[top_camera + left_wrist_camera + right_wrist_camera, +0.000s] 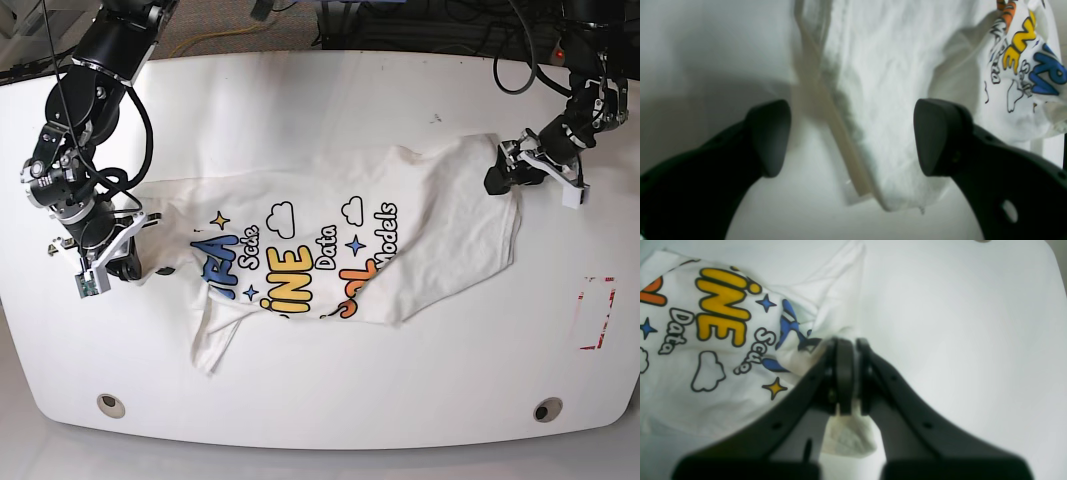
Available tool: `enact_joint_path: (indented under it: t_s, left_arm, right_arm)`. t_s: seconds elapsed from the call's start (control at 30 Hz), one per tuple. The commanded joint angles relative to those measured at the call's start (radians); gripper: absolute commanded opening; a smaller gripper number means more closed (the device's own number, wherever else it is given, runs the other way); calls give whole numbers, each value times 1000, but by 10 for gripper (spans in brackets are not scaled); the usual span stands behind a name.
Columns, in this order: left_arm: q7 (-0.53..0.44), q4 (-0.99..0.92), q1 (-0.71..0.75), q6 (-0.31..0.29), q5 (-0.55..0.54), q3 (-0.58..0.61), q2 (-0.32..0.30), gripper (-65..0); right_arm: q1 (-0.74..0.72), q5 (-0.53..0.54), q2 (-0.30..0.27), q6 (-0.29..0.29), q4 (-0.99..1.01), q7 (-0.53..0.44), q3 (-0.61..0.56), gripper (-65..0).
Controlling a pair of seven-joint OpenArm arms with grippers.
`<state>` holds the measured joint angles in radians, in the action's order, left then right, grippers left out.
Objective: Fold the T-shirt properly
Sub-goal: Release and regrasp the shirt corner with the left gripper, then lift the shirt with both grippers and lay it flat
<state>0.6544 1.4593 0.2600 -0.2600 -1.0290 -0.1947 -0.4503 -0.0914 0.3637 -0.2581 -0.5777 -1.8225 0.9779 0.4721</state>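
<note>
— On the white table, how far are we?
— Barely begun: T-shirt lies spread, unfolded. Right gripper pinches its edge; left gripper gapes beside its hem.

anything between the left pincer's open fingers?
Yes: in the left wrist view, the T-shirt edge sits between the left pincer fingers, ungripped.

Black arms, black curved fingers, white wrist brackets.
</note>
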Motion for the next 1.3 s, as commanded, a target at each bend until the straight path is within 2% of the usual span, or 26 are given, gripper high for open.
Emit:
enact_joint_path:
  t_s: [0.0, 0.17, 0.2, 0.27, 0.3, 0.37, 0.47, 0.67, 0.87, 1.0, 1.1, 1.2, 1.27]
  left_arm:
    - [-12, 13, -26, -9, 0, 19, -12, -118]
    - [-12, -38, -70, -9, 8, 64, 0, -124]
    - [-12, -53, -81, -9, 8, 71, 0, -142]
    - [-11, -78, -106, -9, 8, 91, 0, -232]
    - [-11, -85, -117, -9, 8, 102, 0, -299]
    - [-11, -91, -130, -6, 8, 110, 0, -490]
    - [-11, -93, -135, -6, 8, 111, 0, -650]
    - [-11, -75, -138, -6, 8, 107, -6, -647]
    - [-11, 24, -164, 6, 8, 102, -11, -646]
    - [-11, 106, -193, 63, 6, 108, -52, -646]
    - [-11, 140, -236, 64, 6, 111, -58, -646]
    - [14, 148, -291, 63, 6, 113, -98, -646]
    - [35, 149, -342, 61, 2, 113, -103, -646]
  right_arm:
    - [-11, 11, -14, 0, -19, -23, 4, -650]
    - [-9, 11, -14, 0, -19, -23, 4, -650]
    - [-9, 11, -14, 0, -19, -23, 4, -650]
    - [-9, 11, -14, 0, -19, -23, 4, -650]
    - [-9, 11, -14, 0, -19, -23, 6, -650]
    - [-8, 11, -14, 0, -19, -23, 6, -650]
    - [-8, 11, -14, 0, -19, -23, 6, -650]
    - [-8, 11, -14, 0, -33, -23, 6, -650]
    - [-8, 11, -14, 0, -95, -23, 6, -650]
    - [-37, 11, -22, 0, -108, -23, 4, -650]
    - [-78, 4, -25, 0, -104, -23, 3, -650]
    - [-133, 2, -27, 0, -89, -23, -2, -650]
    - [-173, 2, -28, 0, -59, -21, -3, -650]
